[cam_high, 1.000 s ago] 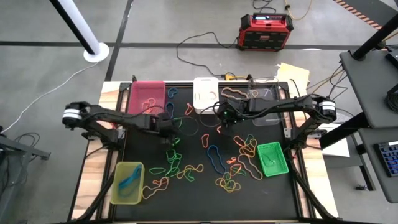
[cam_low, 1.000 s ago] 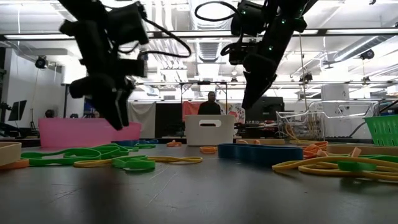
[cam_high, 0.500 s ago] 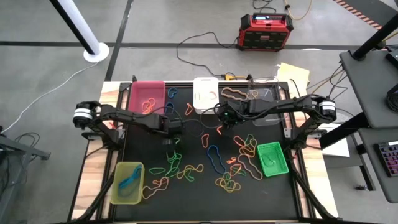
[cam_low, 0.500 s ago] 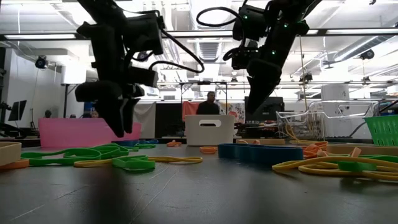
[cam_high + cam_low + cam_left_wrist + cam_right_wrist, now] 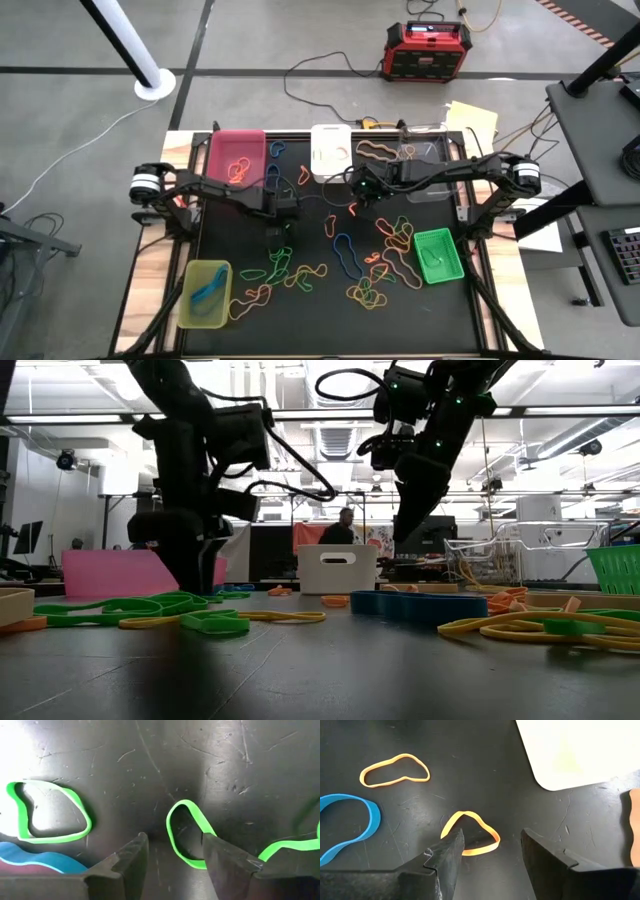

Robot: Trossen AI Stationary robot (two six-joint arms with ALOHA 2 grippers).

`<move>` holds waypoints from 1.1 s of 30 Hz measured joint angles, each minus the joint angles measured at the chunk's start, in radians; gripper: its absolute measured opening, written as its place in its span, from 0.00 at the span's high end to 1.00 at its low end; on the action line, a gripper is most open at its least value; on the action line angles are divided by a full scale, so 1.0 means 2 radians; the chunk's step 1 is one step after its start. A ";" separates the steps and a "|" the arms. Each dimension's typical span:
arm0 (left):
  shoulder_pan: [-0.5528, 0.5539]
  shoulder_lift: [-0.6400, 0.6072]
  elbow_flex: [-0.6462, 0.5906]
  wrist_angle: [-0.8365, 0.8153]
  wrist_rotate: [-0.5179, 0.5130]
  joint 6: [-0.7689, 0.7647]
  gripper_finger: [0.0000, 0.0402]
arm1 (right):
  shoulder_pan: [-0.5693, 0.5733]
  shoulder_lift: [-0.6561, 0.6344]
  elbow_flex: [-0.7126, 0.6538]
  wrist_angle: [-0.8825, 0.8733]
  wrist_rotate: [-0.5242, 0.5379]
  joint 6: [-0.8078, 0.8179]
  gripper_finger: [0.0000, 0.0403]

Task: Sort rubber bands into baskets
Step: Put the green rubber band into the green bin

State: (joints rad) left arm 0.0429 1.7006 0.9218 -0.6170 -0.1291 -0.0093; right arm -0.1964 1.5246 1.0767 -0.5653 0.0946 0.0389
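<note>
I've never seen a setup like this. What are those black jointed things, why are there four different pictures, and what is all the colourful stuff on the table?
The black jointed things are two robot arms, each ending in a two-finger gripper. One picture looks straight down on the table, one looks level across it, and two come from cameras on the arms' wrists.

Scattered on the black table are rubber bands in several colours. Around the edge stand small baskets: a pink basket, a white basket, a green basket and a yellow-green basket.

The left gripper is low over the table, its open fingers on either side of a green rubber band. The right gripper is open above an orange rubber band, near the white basket. Neither holds anything yet.
</note>
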 joint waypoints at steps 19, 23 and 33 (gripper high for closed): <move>-0.006 -0.071 -0.002 0.078 -0.024 0.038 1.00 | 0.044 0.000 -0.040 0.197 -0.048 -0.042 0.52; -0.007 -0.096 -0.002 0.127 -0.023 0.052 1.00 | 0.061 0.015 -0.073 0.330 -0.049 -0.034 0.52; -0.007 -0.104 -0.001 0.190 -0.040 0.053 1.00 | 0.064 0.070 -0.073 0.436 -0.048 0.012 0.52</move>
State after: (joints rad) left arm 0.0288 1.4933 0.9188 -0.2361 -0.2099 0.0971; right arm -0.0677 1.6647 0.9301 0.3058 -0.0011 0.0627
